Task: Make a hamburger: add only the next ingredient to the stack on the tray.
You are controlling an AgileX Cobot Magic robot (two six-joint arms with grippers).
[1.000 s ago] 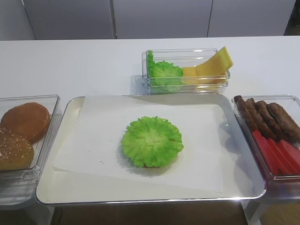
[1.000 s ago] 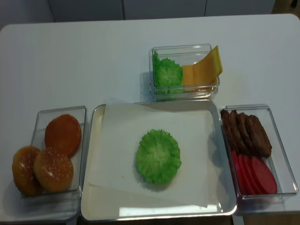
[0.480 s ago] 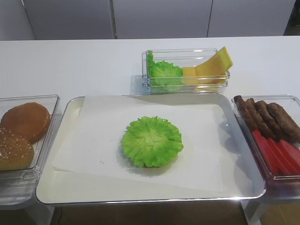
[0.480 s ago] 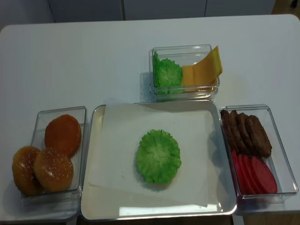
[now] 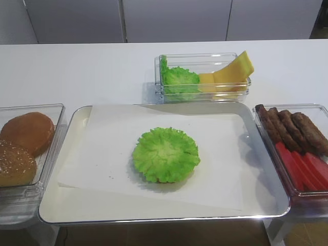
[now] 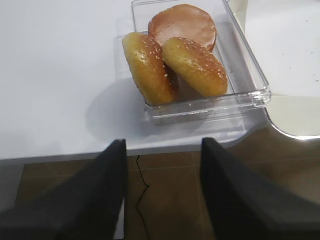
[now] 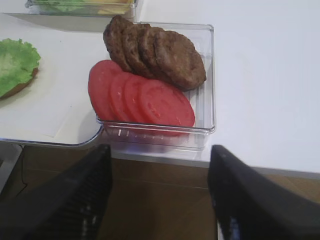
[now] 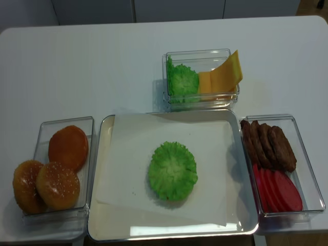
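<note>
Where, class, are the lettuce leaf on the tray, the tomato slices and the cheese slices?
lettuce leaf (image 5: pixel 165 155), first exterior high view, centre of the leaf.
tomato slices (image 7: pixel 150 100), right wrist view, face of the front slice.
cheese slices (image 8: pixel 225 74), second exterior high view, tilted slice's face.

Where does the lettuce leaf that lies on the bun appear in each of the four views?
Exterior high: lettuce leaf in the middle of the tray, on the white paper.
Exterior high (realsense): lettuce leaf at the centre of the tray, slightly low.
Right wrist: at the left edge, cut off, with the bun showing under it.
Left wrist: not in it.
Shared landmark: the box of patties and tomato slices, right of the tray.
</note>
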